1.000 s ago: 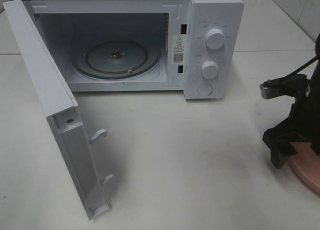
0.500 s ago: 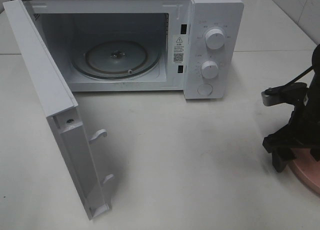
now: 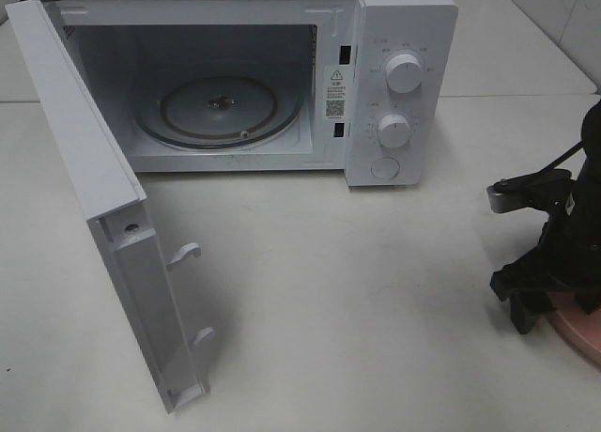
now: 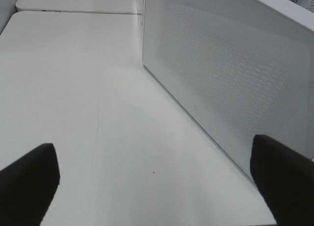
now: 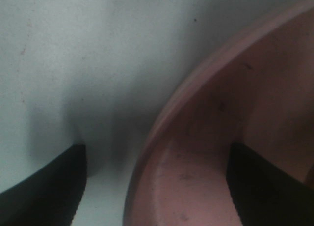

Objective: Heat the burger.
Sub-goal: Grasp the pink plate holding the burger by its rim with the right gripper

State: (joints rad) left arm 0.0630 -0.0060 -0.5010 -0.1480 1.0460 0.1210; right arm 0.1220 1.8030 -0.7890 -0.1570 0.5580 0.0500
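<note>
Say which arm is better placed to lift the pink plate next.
Right. The right claw straddles the rim of the pink plate, one finger inside, one outside. The left claw hangs open beside the microwave, no plate in its view.

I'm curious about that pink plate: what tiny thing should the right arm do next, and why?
Probably close the right gripper on the plate rim: its jaws stand open astride it, one inside, one outside, and the microwave door is open.

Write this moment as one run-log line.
right tool: open, straddling rim of round pink plate | left tool: open | white microwave door: open
</note>
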